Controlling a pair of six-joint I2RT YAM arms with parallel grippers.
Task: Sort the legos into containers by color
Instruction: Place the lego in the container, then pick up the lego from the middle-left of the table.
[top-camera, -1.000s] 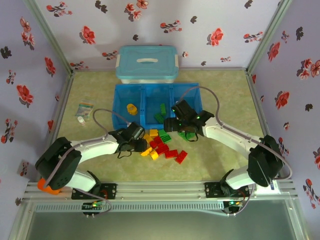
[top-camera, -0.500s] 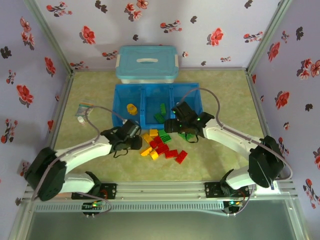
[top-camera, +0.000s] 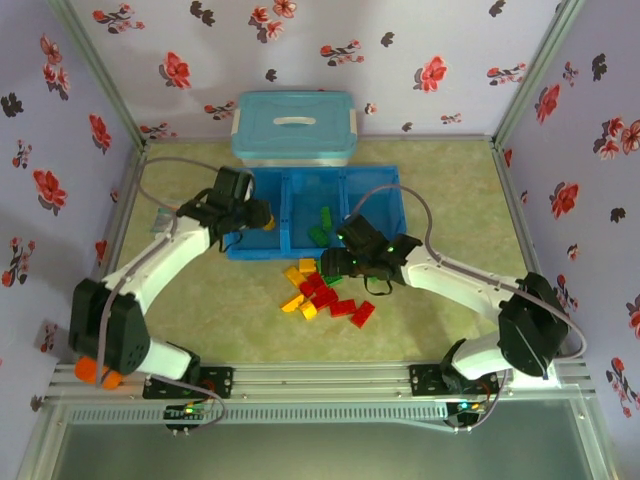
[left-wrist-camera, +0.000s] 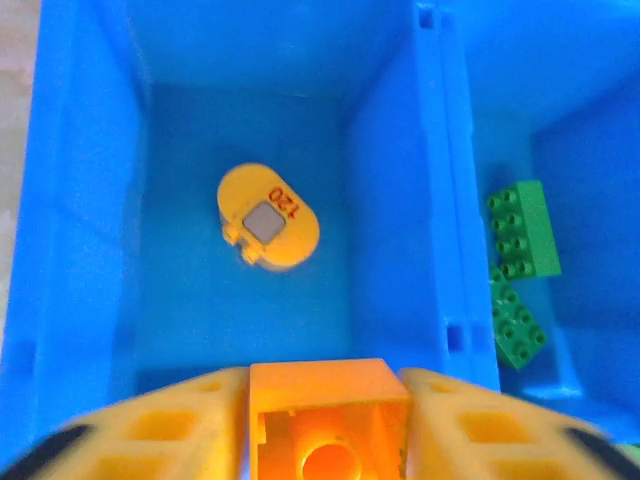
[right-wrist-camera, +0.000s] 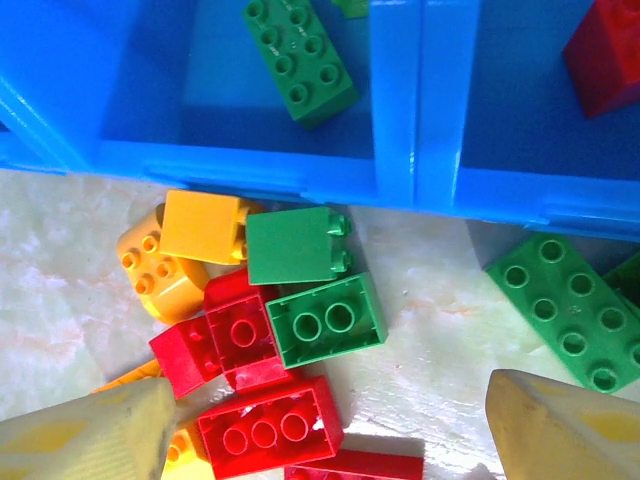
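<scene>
Item: orange brick. You have it clamped between the fingers of the left end effector, its hollow underside facing the wrist camera, above the left compartment of the blue tray.
Item: rounded yellow piece. It lies on that compartment's floor, long axis diagonal.
Item: loose pile. It sits on the counter, just beside the tray's near wall. Your right end effector hangs wide over it, holding nothing.
</scene>
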